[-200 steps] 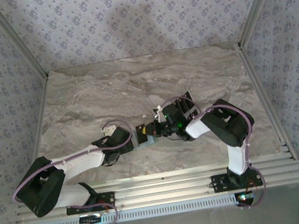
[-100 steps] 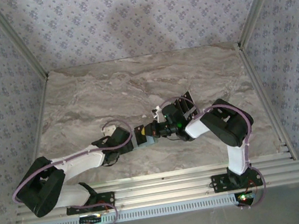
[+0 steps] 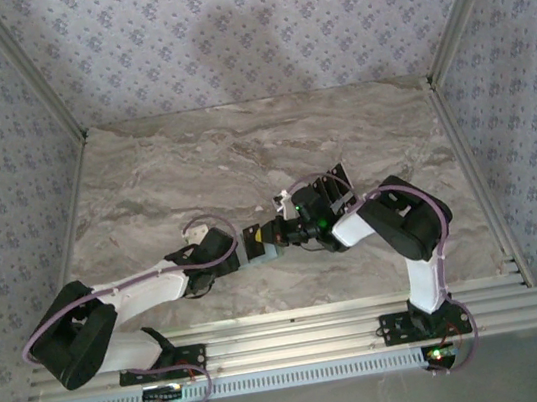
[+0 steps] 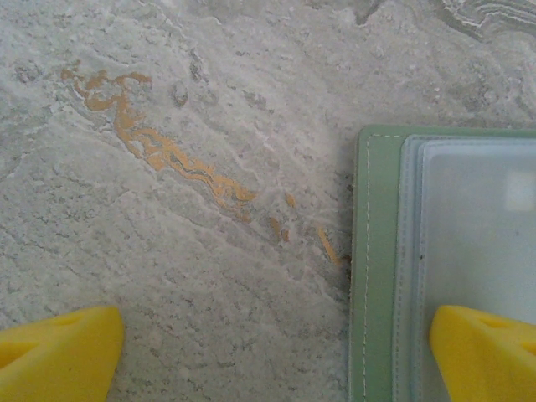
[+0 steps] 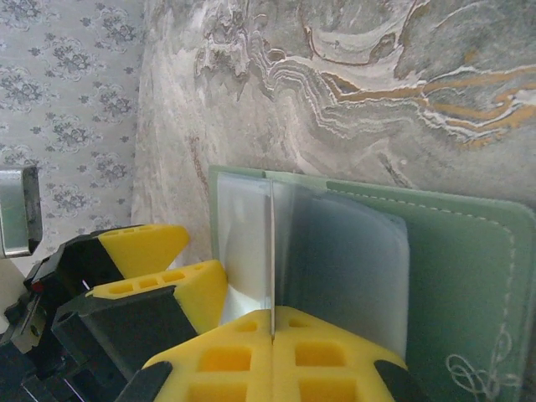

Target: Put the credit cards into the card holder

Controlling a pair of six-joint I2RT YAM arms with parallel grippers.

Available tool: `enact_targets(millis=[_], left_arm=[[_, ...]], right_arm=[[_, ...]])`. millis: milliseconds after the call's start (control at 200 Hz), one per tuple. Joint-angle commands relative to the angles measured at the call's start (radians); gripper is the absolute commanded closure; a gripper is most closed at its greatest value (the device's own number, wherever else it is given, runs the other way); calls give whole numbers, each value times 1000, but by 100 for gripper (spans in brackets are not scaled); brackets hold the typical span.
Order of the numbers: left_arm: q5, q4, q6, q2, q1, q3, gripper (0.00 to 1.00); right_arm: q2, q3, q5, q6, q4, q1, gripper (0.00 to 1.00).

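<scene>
The holder (image 5: 456, 251) lies open and flat on the table (image 4: 167, 251), in its near half, between the two grippers, clear sleeves (image 5: 352, 268) facing up. The right gripper (image 5: 272, 322) is closed on a thin black card (image 5: 272, 251) standing edge-on over the sleeves. We judge this the insertion step. The left gripper (image 4: 276, 356) stands wide apart, one finger (image 4: 486, 352) over the holder, the other over bare table. We read this as pinning the holder against sliding.
</scene>
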Motion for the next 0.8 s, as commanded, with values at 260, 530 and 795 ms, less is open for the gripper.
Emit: enact_targets(millis=[260,530,795], left_arm=[[2,-102,8,27,-5,-36,5],[2,-101,7,32,-6,-33,5],[2,-103,8,31,-6,-33,5]], right_arm=[[42,22,-48,-31,-13,-10,100],[42,32,-59,-37,-25,6,100],[33,25,-53,-53,-44,7,100]])
